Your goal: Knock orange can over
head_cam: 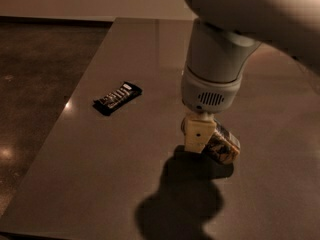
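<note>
The gripper [198, 140] hangs low over the grey table [125, 174], at the end of the thick white arm [220, 59] that comes in from the upper right of the view. The claw is slightly open; whether it is opening or closing cannot be told. The orange can [223, 145] sits between its fingers, tipped far over, almost lying on the tabletop. A dark snack bar [117, 97] lies well apart, up and to the left
</note>
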`<state>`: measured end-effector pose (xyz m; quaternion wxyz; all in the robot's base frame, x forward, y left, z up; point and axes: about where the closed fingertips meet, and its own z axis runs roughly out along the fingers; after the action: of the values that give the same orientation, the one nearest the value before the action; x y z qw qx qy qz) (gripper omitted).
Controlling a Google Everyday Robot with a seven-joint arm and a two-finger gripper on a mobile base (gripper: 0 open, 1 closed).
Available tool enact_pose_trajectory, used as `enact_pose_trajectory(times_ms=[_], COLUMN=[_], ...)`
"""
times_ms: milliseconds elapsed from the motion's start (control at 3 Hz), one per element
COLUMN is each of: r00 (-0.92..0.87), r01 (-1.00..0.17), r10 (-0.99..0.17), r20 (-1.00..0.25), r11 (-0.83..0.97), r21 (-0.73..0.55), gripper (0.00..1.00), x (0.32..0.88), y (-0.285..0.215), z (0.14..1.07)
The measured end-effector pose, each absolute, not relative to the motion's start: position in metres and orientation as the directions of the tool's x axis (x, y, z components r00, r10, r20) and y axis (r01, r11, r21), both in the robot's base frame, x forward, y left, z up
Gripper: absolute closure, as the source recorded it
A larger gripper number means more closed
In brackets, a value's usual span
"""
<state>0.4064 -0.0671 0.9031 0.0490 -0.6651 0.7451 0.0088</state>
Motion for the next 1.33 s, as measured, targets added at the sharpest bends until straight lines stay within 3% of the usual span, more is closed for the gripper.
enact_pose_trajectory(times_ms=[667, 1000, 1333], r00=[-0.097, -0.086, -0.085], r01=[-0.994, -0.996, -0.995], r10=[-0.995, -0.996, -0.996], r20=[0.035, 0.031, 0.024], r11=[0.095, 0.085, 0.083], r21=[-0.05, -0.039, -0.047], gripper=[0.36, 0.12, 0.0], x=[0.411, 0.407, 0.409], y=[-0.071, -0.069, -0.067], z=[0.88, 0.872, 0.873])
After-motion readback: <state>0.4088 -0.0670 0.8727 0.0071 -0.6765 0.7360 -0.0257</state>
